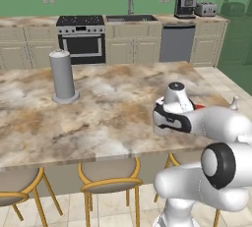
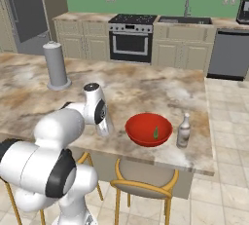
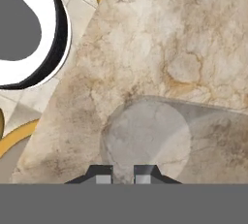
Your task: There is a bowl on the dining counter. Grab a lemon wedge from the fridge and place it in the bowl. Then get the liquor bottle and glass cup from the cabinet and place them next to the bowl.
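In the hand view my gripper (image 3: 122,177) points down at the dining counter (image 3: 160,39), its two fingertips close together on the near rim of the clear glass cup (image 3: 145,138). From the right base camera, my hand hangs over the counter's front edge, just left of the red bowl (image 2: 141,134). The lemon wedge (image 2: 155,132) lies inside the bowl. Right of the bowl stands the liquor bottle (image 2: 183,130). From the left base camera, my arm covers most of the bowl (image 1: 198,106), and the bottle's top (image 1: 234,104) pokes out behind it.
A tall grey cylinder (image 2: 56,65) stands on the counter's far left. Yellow-framed stools (image 2: 146,182) sit under the front edge, one below my hand. The fridge (image 2: 24,9) is at the back left, and the stove and sink line the back wall.
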Controlling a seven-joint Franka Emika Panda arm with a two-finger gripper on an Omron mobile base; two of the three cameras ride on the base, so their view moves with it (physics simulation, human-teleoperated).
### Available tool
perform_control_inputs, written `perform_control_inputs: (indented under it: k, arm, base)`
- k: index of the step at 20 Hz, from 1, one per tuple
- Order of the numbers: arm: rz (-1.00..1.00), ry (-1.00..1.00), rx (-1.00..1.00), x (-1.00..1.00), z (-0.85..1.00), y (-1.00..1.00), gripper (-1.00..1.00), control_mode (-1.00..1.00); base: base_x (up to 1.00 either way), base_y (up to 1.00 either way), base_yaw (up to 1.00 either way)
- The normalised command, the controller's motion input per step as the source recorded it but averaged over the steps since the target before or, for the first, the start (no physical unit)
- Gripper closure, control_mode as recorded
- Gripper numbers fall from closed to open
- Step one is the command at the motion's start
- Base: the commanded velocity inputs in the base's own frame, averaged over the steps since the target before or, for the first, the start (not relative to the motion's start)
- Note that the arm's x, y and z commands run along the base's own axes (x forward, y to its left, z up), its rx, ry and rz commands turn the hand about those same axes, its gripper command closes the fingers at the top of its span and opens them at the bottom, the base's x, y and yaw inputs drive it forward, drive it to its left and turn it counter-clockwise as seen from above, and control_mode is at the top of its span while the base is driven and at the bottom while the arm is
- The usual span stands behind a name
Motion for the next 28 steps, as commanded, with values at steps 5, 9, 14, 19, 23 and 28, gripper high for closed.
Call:
perform_control_inputs:
  k: [5,9,14,19,23,28]
  arm:
    - [0.0,-0.03,0.0,0.29,-0.32,-0.11,1.0,-1.0]
    - [0.0,-0.04,0.0,0.12,-0.22,-0.06,1.0,-1.0]
    - [0.0,-0.01,0.0,0.0,-0.34,-0.01,-1.0,-1.0]
    - [0.0,0.0,0.01,0.02,-0.13,0.0,-1.0,-1.0]
    - [0.0,-0.08,0.03,-0.14,0.14,0.0,-1.0,-1.0]
    - [0.0,-0.13,0.03,-0.18,0.53,0.0,-1.0,-1.0]
  base:
    - [0.0,0.0,0.0]
    - [0.0,0.0,0.0]
    - [0.0,0.0,0.0]
    - [0.0,0.0,0.0]
    - [0.0,0.0,0.0]
    - [0.0,0.0,0.0]
